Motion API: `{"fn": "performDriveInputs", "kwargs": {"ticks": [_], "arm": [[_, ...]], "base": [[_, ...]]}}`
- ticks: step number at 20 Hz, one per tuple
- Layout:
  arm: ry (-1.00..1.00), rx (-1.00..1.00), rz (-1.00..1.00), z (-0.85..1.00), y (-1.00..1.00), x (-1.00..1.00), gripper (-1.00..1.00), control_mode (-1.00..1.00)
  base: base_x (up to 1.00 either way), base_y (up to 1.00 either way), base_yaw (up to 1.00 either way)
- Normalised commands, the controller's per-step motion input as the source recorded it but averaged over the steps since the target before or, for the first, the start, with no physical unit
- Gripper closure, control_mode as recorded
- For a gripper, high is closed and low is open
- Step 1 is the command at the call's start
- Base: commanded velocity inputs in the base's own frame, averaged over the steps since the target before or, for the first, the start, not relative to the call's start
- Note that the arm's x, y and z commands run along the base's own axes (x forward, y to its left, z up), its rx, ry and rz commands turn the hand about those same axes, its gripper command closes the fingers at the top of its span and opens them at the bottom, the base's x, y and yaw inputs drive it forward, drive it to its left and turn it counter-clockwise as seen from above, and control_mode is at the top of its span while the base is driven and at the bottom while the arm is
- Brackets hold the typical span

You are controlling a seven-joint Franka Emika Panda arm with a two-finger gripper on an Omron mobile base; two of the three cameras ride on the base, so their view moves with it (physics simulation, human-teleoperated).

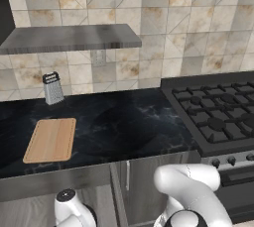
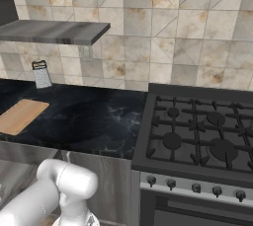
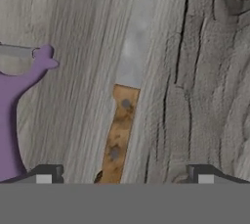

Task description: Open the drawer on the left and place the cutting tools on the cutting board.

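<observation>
Between the claw's tips, the knife (image 3: 122, 120) has a worn brown wooden handle and dull metal blade; beside it a smooth purple plastic-looking peeler (image 3: 17, 100) on matt grey wood-grain.

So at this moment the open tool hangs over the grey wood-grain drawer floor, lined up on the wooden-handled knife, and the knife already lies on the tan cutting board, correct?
Not quite. The hand view shows the brown wooden-handled knife lying on the grey wood-grain drawer floor, beside the purple Y-shaped peeler, not on the board. In the left base view the light tan wooden cutting board is bare. The rest holds: the tool is open and lined up on the knife.
</observation>
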Motion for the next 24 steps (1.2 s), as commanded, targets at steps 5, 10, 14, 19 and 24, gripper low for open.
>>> {"fn": "performDriveInputs", "kwargs": {"ticks": [5, 10, 14, 19, 24], "arm": [[0.0, 0.0, -0.01, -0.25, 0.06, 0.01, -1.0, -1.0], [0.0, 0.0, 0.0, -0.23, 0.14, 0.0, -1.0, -1.0], [0.0, 0.0, 0.0, -0.14, 0.11, 0.0, -1.0, -1.0], [0.0, 0.0, 0.0, -0.22, 0.0, 0.0, -1.0, -1.0], [0.0, 0.0, 0.0, -0.27, 0.0, 0.0, -1.0, -1.0]], "base": [[0.0, 0.0, 0.0], [0.0, 0.0, 0.0], [0.0, 0.0, 0.0], [0.0, 0.0, 0.0], [0.0, 0.0, 0.0]]}}
